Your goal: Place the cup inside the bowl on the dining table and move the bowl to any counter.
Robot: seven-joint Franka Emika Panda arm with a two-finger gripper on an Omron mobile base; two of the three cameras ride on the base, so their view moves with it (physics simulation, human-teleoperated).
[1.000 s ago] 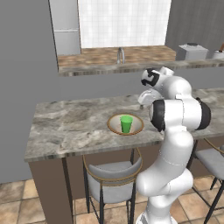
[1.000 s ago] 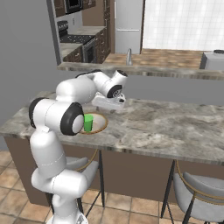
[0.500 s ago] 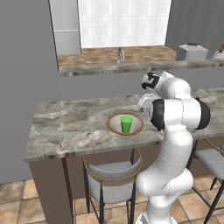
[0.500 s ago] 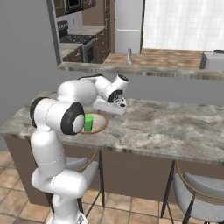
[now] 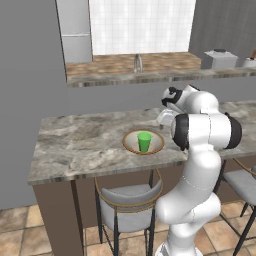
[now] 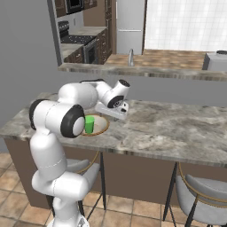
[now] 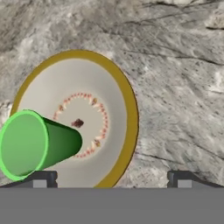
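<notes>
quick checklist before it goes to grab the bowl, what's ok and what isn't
1. Cup stands upright inside the bowl: ok.
2. Bowl rests flat on the dining table: ok.
3. Tool open and holding nothing: ok.
4. Tool lined up over the bowl's rim nearest it: ok, rim lies between the fingertips in the hand view.
5. Fingers low enough to close on the rim: cannot tell.

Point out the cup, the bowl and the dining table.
cup [image 5: 144, 141]: left base view, on its green side wall.
bowl [image 7: 127, 105]: hand view, on its tan rim.
dining table [image 6: 177, 128]: right base view, on bare marble top.
</notes>
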